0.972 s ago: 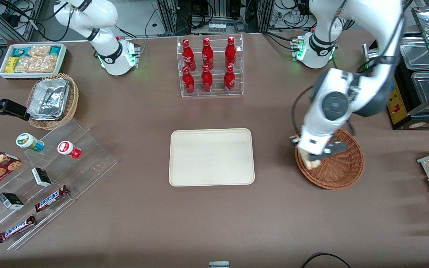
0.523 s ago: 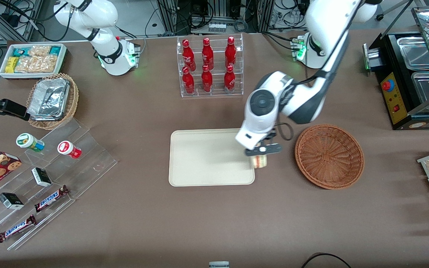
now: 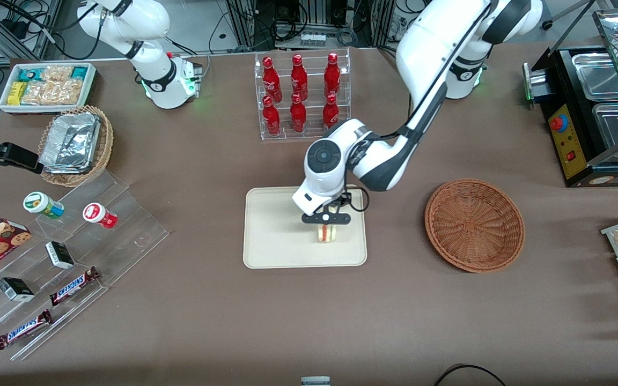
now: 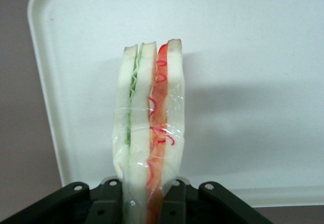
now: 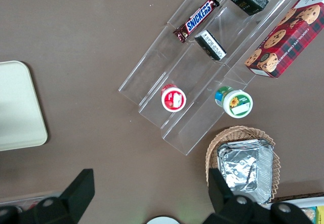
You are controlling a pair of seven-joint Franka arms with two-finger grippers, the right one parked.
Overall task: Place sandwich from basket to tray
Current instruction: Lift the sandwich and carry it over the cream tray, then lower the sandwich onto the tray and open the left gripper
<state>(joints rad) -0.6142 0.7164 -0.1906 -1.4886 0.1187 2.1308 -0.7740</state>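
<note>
The left gripper point(image 3: 326, 220) is gripping the sandwich point(image 3: 326, 232), its fingers clamped on the bread faces. It is hanging over the tray point(image 3: 271, 236), toward the tray's basket-side half. In the wrist view the sandwich point(image 4: 149, 133) is projecting straight out from the gripper point(image 4: 147, 196), wrapped in clear film, with the red and green filling layers facing the camera and the tray point(image 4: 253, 57) filling the background beneath it.

Compared with half a second ago, the gripper is no longer at the tray's basket-side edge; it is now working fully inside the rim. A second ago it was still at the basket point(image 3: 474, 225), which is now lying well apart from the gripper, toward the working arm's end of the table, with nothing in it.

Assessment: the transfer leg is effectively finishing. The sandwich is over the target but not yet released. Whether it is touching the tray surface cannot be determined. The remaining operation is likely a short descent, followed by opening the fingers and retracting upward.
</note>
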